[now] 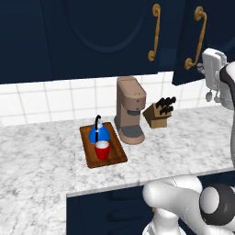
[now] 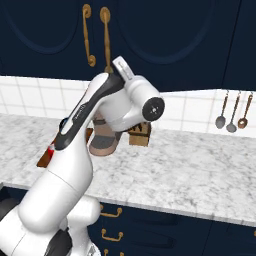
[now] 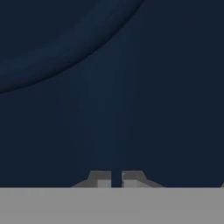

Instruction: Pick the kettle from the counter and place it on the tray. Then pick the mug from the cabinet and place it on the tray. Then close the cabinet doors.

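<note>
Gripper (image 3: 112, 178) is nearly closed, fingertips almost together with nothing between them, pressed up close to the navy panel of a cabinet door. Hand view gives me the arched moulding and flat door face dead ahead. I can't tell from it whether the tips actually touch the panel.

Tray (image 1: 103, 147) sits on the counter (image 1: 41, 156) mid-depth, just left of the coffee machine (image 1: 130, 110). Kettle (image 1: 98, 132) is on the tray's back half, mug (image 1: 102, 149) on its front half, the two just beside each other. So both placements look done; what's left is the doors.

Left door (image 1: 92, 36) reads shut and flush. Right door (image 1: 193, 41) in the left base view looks swung out slightly, its lower edge hanging proud of the wall line, brass handle (image 1: 196, 39) near my wrist. That's my step: push it home.

How I'd do it:
- keep the fingers closed, use them as a blunt pusher
- contact on the flat panel near the handle side, far from the hinge, for leverage
- push square to the face, slow, follow the arc
- stay off the brass handle so the tips don't snag
- stop when it sits flush with the left door

Knife block (image 1: 160, 112) and the tray are well below, clear of the door's path.
</note>
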